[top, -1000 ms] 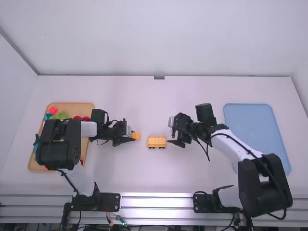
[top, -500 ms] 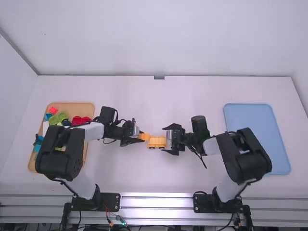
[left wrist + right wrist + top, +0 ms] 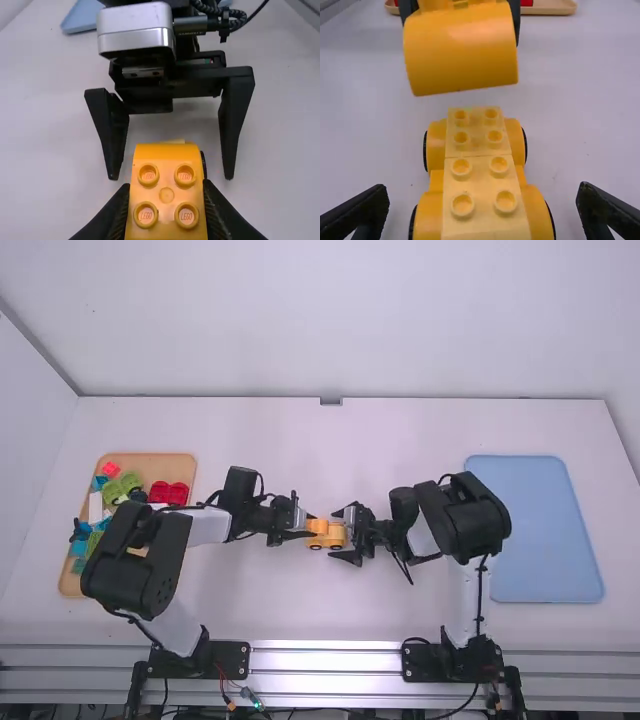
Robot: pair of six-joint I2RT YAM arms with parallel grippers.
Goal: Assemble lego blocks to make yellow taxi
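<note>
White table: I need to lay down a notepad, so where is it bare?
The table is free by the back wall from the wooden tray to the blue tray, and between the car base and the metal rail. Mid-table is crowded: the left gripper holds an orange block close to the car base, and the open right gripper flanks the base.

raised lettering stands on the four studs (image 3: 148, 175) of the orange block (image 3: 166, 222). small print marks the cable plug (image 3: 191, 25).

3 pale, plain walls (image 3: 350, 320) stand behind, left and right of the white table (image 3: 330, 450).
</note>
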